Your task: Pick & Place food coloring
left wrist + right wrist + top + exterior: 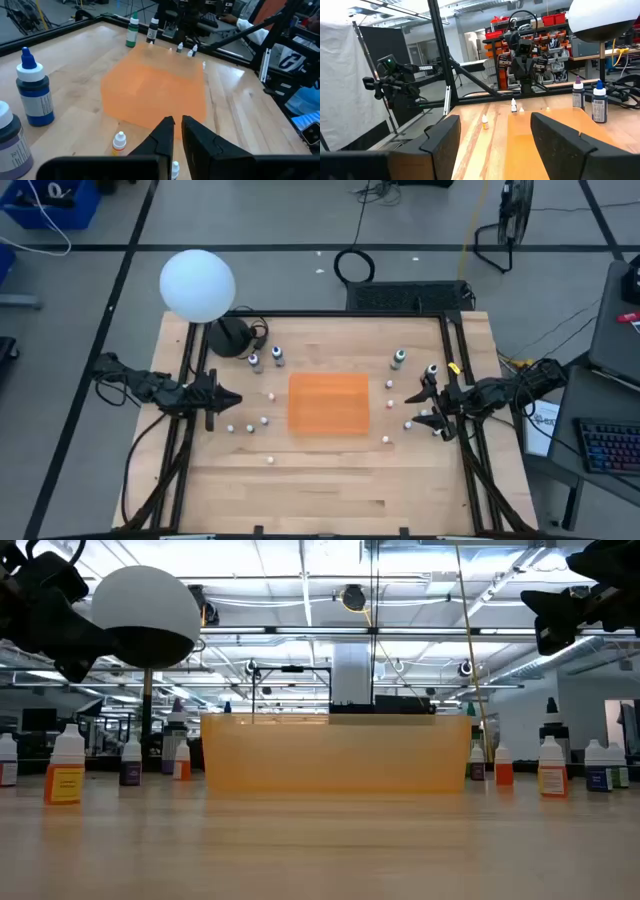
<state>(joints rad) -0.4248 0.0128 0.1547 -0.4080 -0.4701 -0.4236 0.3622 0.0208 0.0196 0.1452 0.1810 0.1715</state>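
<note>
An orange bin stands mid-table. Tiny food coloring bottles stand upright around it. Two taller ones (254, 361) stand at its far left and two (399, 359) at its far right. White-capped small ones (250, 426) dot both sides. My left gripper (225, 400) hovers left of the bin, shut and empty, its tips (177, 132) above a small orange-necked bottle (119, 142). My right gripper (415, 408) hovers right of the bin, open (495, 135) and empty. In the low view both arms hang above the table.
A big white globe (197, 284) on a black base (230, 337) stands at the far left corner. Black frame rails (455, 360) run along the table's far, left and right sides. Bare wood (330, 490) lies near the front edge.
</note>
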